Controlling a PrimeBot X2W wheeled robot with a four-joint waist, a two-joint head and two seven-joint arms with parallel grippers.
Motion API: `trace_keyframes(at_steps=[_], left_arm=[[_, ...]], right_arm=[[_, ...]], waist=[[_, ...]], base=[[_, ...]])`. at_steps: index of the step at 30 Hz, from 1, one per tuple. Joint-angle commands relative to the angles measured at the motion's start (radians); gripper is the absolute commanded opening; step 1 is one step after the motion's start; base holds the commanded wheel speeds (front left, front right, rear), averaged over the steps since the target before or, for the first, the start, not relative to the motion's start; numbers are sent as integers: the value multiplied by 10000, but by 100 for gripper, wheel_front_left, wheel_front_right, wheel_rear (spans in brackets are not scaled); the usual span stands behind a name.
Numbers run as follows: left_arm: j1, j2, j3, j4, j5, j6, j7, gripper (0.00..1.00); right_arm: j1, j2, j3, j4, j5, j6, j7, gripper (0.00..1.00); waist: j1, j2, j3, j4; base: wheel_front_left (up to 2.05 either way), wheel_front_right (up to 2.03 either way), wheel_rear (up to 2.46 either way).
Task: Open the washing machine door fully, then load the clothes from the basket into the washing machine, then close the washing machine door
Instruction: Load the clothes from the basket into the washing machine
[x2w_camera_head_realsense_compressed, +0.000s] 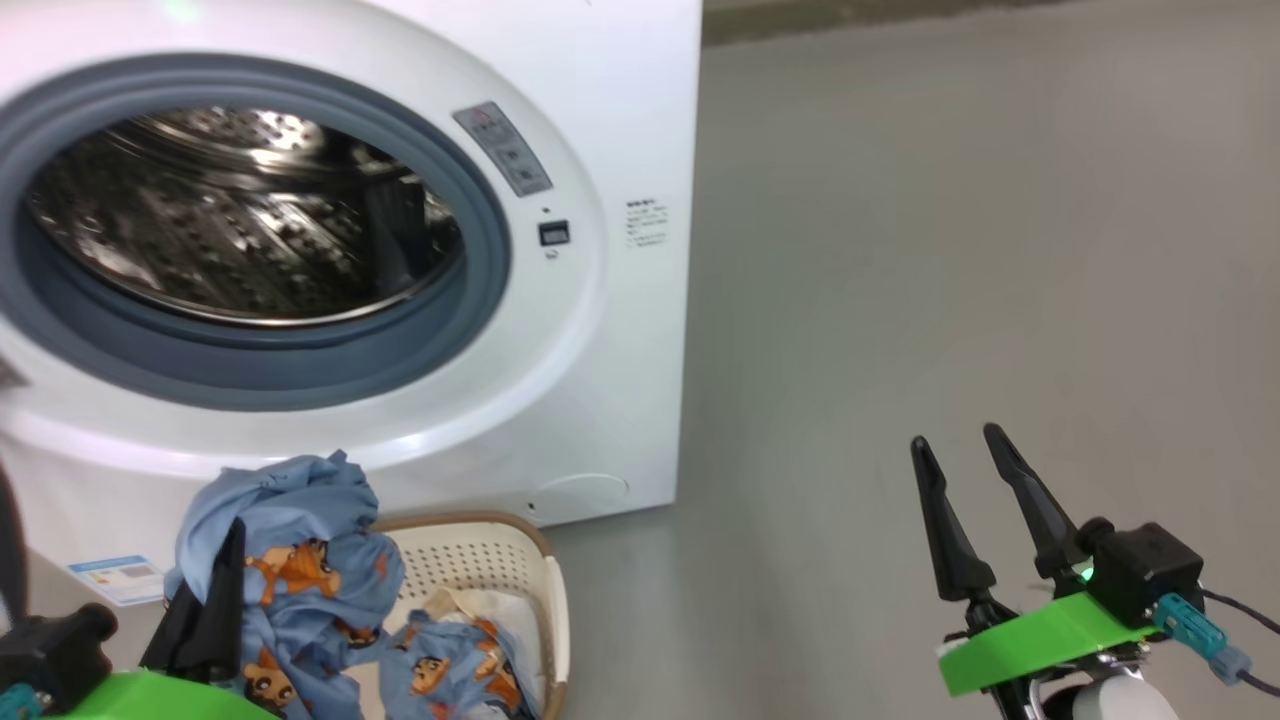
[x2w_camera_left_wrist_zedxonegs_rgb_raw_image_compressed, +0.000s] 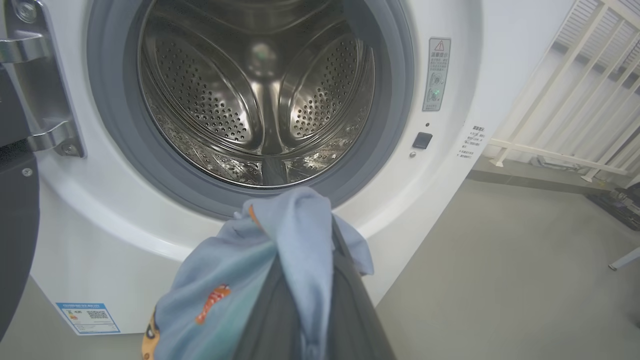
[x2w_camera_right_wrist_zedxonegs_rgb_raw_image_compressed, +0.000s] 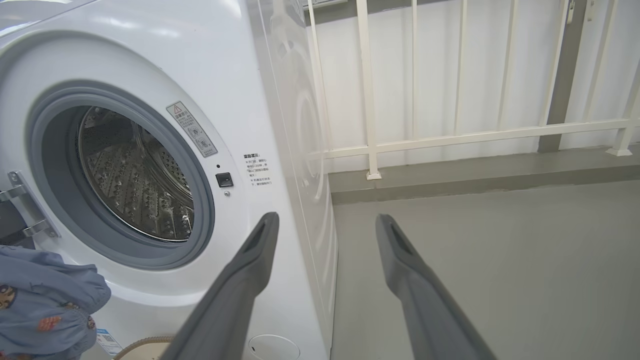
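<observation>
Low at left before the washing machine, left gripper with jaws pressed together, pinching a blue bear-print garment up at the left edge of the basket; more clothes lying inside it. Just ahead, steel drum within the grey gasket, door swung aside on its hinge. Over grey floor at right, right gripper, jaws spread and empty.

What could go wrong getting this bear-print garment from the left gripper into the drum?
The garment hangs loose from the shut left gripper, so its tail may snag the basket rim or drag the other clothes out. It could also drape over the grey gasket instead of clearing into the drum, then slide out.
</observation>
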Motion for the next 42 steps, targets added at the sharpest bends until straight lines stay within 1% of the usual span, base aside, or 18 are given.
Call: trace_keyframes(at_steps=[1, 6, 12, 18, 24, 33, 38, 42], left_arm=[[-196, 225, 494, -342, 155, 72, -133, 0], [175, 36, 797, -996, 515, 216, -133, 0], [471, -58, 979, -1330, 639, 295, -133, 0], [550, -122, 1074, -1434, 681, 277, -133, 0], [367, -150, 1141, -1474, 608, 155, -133, 0], [-1269, 44, 891, -1086, 701, -132, 197, 0], [-2648, 263, 724, -215, 721, -438, 403, 0], [-3684, 560, 534, 714, 775, -672, 501, 0]], right_arm=[[24, -43, 176, -211, -185, 16, -118, 100], [164, -43, -4, -234, -318, 16, -118, 100], [84, -43, 72, -184, -347, 16, -118, 100], [63, -43, 103, -191, -395, 16, -118, 100], [69, -43, 130, -218, -424, 16, -118, 100], [-34, -43, 356, -409, -354, 16, -118, 100], [-4, -43, 549, -716, -238, 16, -118, 100], [66, -43, 732, -1076, -95, 16, -118, 100]], waist=[[0, 0, -342, 316], [0, 0, -423, 495], [0, 0, -387, 564], [0, 0, -347, 596], [0, 0, -237, 598], [0, 0, 271, 360], [0, 0, 923, 52], [0, 0, 1616, -299]], base=[[0, 0, 0], [0, 0, 0], [0, 0, 0], [0, 0, 0], [0, 0, 0], [0, 0, 0], [0, 0, 0], [0, 0, 0]])
